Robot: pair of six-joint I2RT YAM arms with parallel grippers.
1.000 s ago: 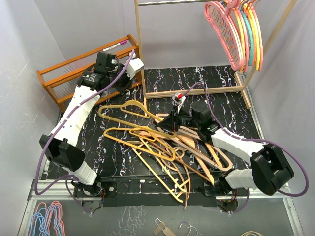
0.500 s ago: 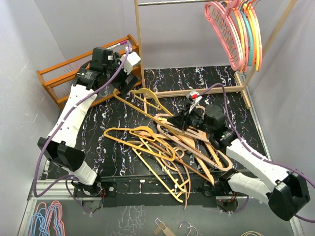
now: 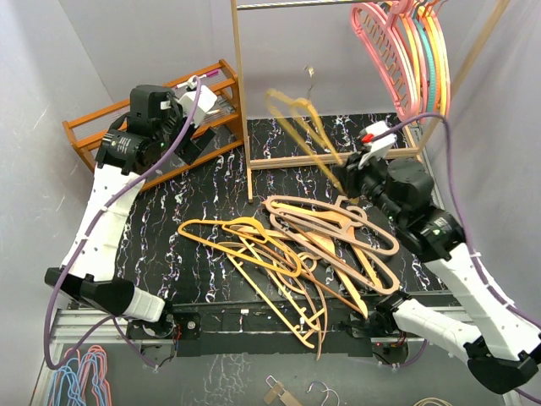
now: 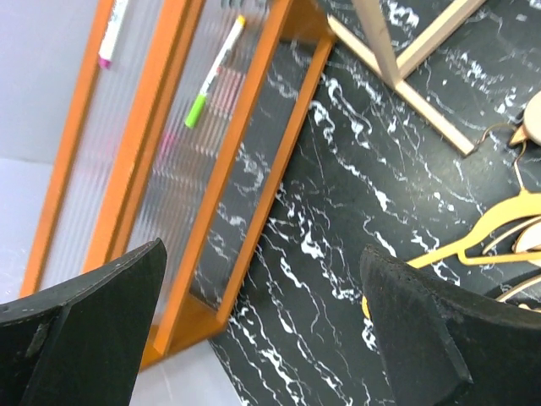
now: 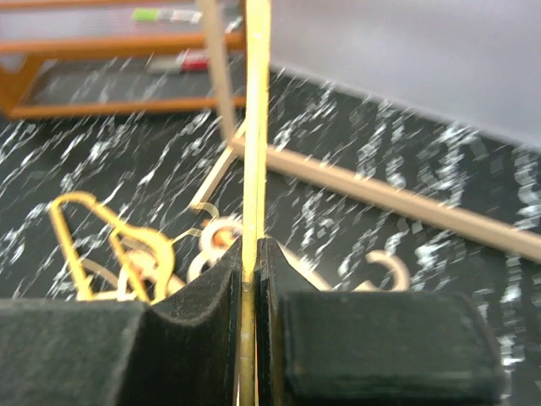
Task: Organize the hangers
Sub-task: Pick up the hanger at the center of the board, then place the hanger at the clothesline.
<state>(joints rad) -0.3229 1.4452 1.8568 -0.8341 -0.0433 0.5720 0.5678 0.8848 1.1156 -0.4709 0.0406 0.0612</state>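
Note:
A tangle of orange, yellow and tan hangers [image 3: 296,245] lies in the middle of the black marbled table. My right gripper [image 3: 345,179] is raised above the pile's far side. It is shut on the thin bar of a yellow hanger [image 3: 297,123], which sticks up blurred in the air in front of the wooden frame. In the right wrist view the gripper [image 5: 252,264] pinches that yellow hanger [image 5: 256,127] edge-on. My left gripper [image 3: 196,142] hangs open next to the orange rack, and in its wrist view the gripper [image 4: 262,279] holds nothing. Pink, teal and yellow hangers [image 3: 407,52] hang on the rail.
The orange slatted rack [image 3: 144,127] stands at the back left with markers [image 4: 215,72] lying in it. The pale wooden frame [image 3: 241,101] has its base bar [image 3: 338,156] across the back of the table. Pink and blue hangers [image 3: 80,376] lie below the table's front edge.
My right arm has lifted the yellow hanger out of the pile, up and toward the back right. My left gripper has opened and drawn back left toward the rack.

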